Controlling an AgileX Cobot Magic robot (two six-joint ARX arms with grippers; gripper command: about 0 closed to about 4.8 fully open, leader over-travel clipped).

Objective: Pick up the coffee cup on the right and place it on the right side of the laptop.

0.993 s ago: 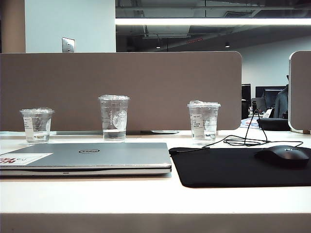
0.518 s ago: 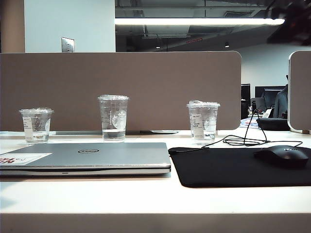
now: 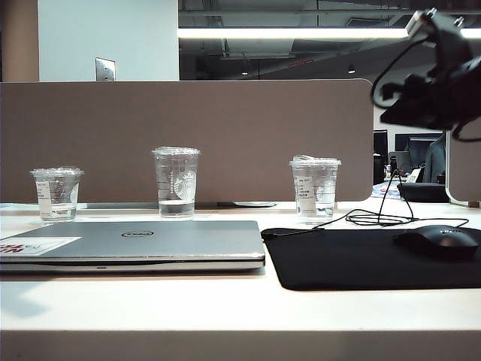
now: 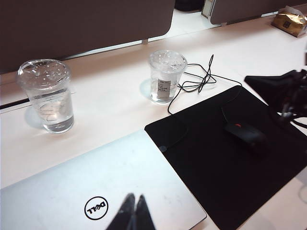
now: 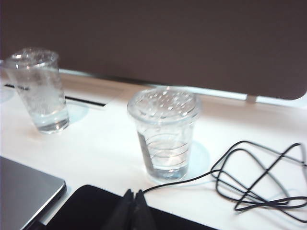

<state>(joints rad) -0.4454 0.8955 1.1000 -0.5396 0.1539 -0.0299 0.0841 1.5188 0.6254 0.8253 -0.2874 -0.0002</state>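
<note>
Coffee cup (image 3: 315, 189): clear lidded plastic, white printed label, a little clear liquid at the bottom. Stands upright on the white desk (image 3: 225, 308) at the far edge of the black mouse mat (image 3: 368, 259), right of the laptop (image 3: 135, 244), a loose black cable (image 3: 376, 218) just beside it. Handling, by judgement: light, thin-walled, likely to flex or slip under a hard squeeze; best taken around the mid wall below the lid, kept upright.

Right gripper (image 5: 134, 208): fingers pressed together, empty, held well up and to the right of the cup, not touching it.

Left gripper (image 4: 132, 213): fingers likewise together, empty, over the laptop lid.

Other cups: logo cup (image 3: 176, 183) at centre, squat cup (image 3: 57, 194) far left.
</note>
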